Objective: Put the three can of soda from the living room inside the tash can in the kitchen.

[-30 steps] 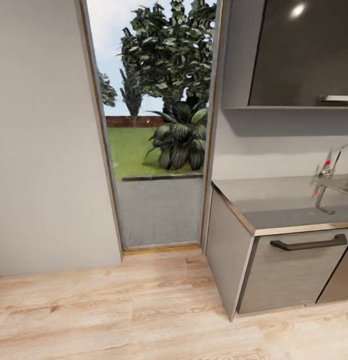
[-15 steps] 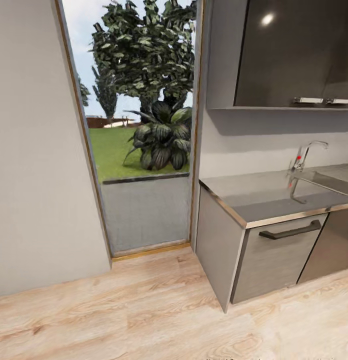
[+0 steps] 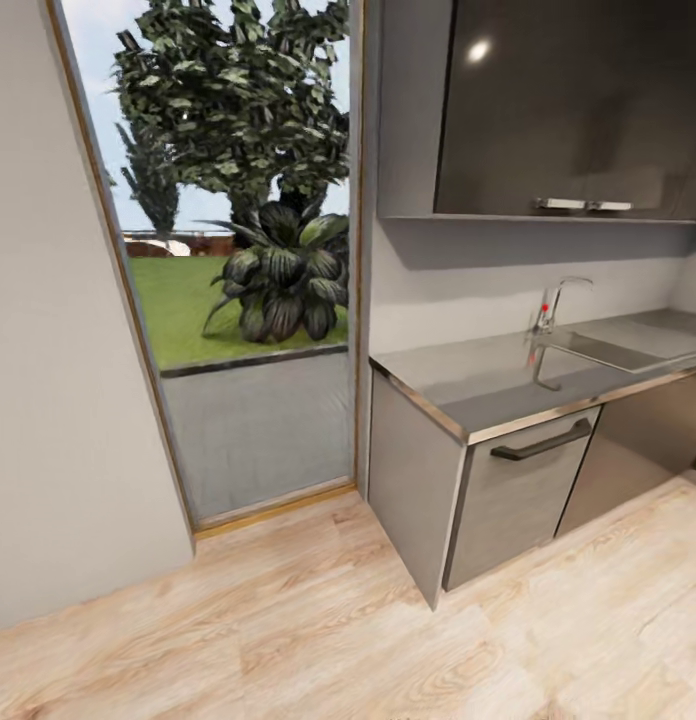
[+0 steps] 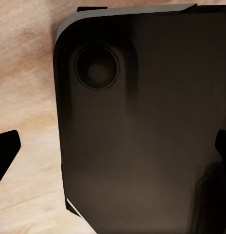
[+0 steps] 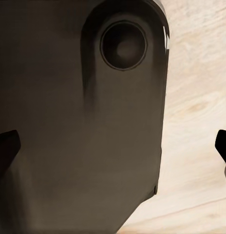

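I am in the kitchen, facing grey cabinet fronts (image 3: 508, 500) with a dark bar handle (image 3: 543, 441) under a steel-grey countertop (image 3: 468, 385) with a sink tap (image 3: 550, 304). The cans of soda, the tash can and the living room are out of view. My left gripper (image 4: 113, 151) is open over the light wood floor (image 4: 30, 97), its dark fingertips (image 4: 6, 152) far apart with nothing between them. My right gripper (image 5: 113, 146) is open too, with nothing between its fingertips (image 5: 6, 147). A dark panel of my own body (image 5: 69, 122) lies under both.
A tall glass door (image 3: 243, 300) onto a garden stands left of the cabinet end. A plain grey wall (image 3: 48, 420) is further left. Dark upper cabinets (image 3: 558, 100) hang over the counter, and a sink basin (image 3: 628, 345) lies to the right. Wood floor (image 3: 338, 620) stretches in front.
The whole head view has slid left: the camera has turned right, bringing more countertop, the sink and further cabinet fronts into view. Nothing in the room itself has moved.
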Available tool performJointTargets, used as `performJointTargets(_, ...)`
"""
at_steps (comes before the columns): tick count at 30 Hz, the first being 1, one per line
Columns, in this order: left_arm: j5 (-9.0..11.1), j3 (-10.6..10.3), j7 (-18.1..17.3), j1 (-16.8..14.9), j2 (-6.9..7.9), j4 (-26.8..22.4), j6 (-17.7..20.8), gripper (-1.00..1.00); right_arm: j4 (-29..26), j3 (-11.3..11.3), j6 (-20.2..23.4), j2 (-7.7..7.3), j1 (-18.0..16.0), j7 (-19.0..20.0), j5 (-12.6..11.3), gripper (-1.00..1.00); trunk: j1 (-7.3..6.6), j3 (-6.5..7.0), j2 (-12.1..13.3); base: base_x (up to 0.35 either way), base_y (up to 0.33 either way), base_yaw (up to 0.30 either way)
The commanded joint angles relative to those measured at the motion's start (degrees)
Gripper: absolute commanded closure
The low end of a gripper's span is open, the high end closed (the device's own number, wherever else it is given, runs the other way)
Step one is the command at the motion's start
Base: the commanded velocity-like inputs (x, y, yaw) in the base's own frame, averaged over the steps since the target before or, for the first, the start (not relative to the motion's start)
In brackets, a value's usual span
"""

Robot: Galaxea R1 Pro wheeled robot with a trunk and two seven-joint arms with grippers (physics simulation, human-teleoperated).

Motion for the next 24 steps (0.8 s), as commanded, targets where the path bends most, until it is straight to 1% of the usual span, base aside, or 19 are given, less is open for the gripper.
performJointTargets(1,0.00,-0.01,0.00,0.00,0.00,0.00,0.00,-1.00,0.00,0.03,0.00,0.00,0.00,0.00,0.00,-1.00,0.00,0.00,0.00,0.000,0.107,-0.287)
performJointTargets(8,0.00,-0.03,0.00,0.00,0.00,0.00,0.00,-1.00,0.00,0.12,0.02,-0.02,-0.01,0.22,0.04,-1.00,0.00,0.00,0.00,0.000,0.091,-0.286)
performJointTargets(15,0.00,-0.03,0.00,0.00,0.00,0.00,0.00,-1.00,0.00,0.16,0.07,-0.08,0.00,2.23,0.17,-1.00,0.00,0.00,0.00,0.000,0.080,-0.287)
performJointTargets(24,0.00,-0.05,0.00,0.00,0.00,0.00,0.00,-1.00,0.01,0.16,0.04,-0.09,-0.01,2.61,0.32,-1.00,0.00,0.00,0.00,0.000,0.017,-0.287)
